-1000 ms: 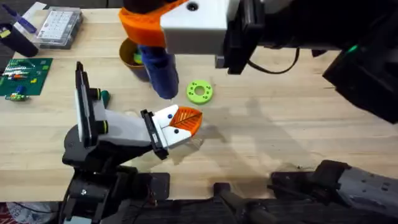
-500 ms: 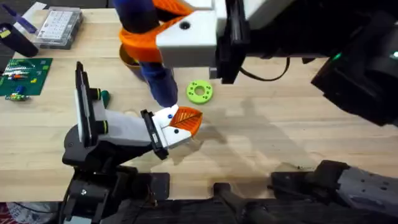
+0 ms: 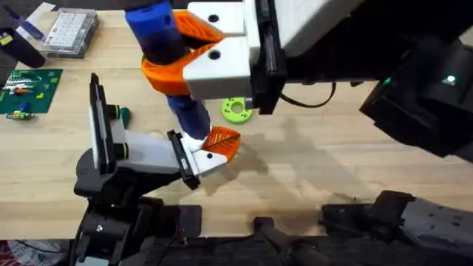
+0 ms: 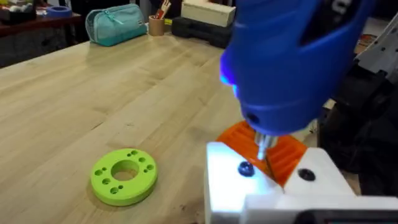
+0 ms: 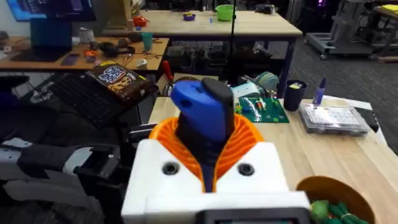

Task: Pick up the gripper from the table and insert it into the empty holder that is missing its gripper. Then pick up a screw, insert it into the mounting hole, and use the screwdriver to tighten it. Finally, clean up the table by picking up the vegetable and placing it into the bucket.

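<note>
Overhead view: the right pincer (image 3: pixel 177 55), white with orange pads, is clamped on the blue screwdriver (image 3: pixel 166 63), which slants down toward the gripper (image 3: pixel 214 146) seated on the black plate of the left arm, held above the counter (image 3: pixel 318 162). The screwdriver tip is hidden behind its own barrel. A lime-green ring (image 3: pixel 236 109) lies just beyond the gripper, partly cut off by the pincer body. The bucket is largely hidden under the pincer. Open counter extends from 3 to 5 o'clock. A circuit board (image 3: pixel 28 90) and a clear parts box (image 3: pixel 70 31) sit at 10 o'clock near the far edge. Left wrist view: the screwdriver's metal tip (image 4: pixel 263 144) stands over the white gripper block beside a dark screw head (image 4: pixel 245 168); contact cannot be confirmed. The left pincer is shut. Right wrist view: orange pads grip the screwdriver (image 5: pixel 202 118); the bucket (image 5: pixel 329 196) is cut off at the frame corner.
</note>
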Action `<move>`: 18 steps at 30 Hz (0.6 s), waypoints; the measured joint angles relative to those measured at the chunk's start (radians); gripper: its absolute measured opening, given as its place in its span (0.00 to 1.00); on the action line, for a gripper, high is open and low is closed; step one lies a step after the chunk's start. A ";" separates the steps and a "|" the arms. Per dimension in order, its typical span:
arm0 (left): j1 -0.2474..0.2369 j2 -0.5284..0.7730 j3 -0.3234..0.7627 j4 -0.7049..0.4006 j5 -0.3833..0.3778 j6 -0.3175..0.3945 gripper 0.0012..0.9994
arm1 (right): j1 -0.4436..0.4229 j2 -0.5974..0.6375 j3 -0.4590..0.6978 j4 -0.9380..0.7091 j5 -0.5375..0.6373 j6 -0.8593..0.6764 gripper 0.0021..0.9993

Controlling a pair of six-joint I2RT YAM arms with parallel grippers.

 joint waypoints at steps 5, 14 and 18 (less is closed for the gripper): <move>0.000 0.000 0.000 0.000 0.000 0.000 0.02 | 0.000 0.002 0.000 0.005 0.000 0.000 0.04; 0.000 0.000 0.000 0.000 0.000 0.000 0.02 | 0.000 0.024 -0.002 0.011 0.000 0.000 0.04; 0.000 0.000 0.000 0.000 0.000 0.000 0.02 | 0.000 0.026 -0.002 0.011 0.000 0.000 0.04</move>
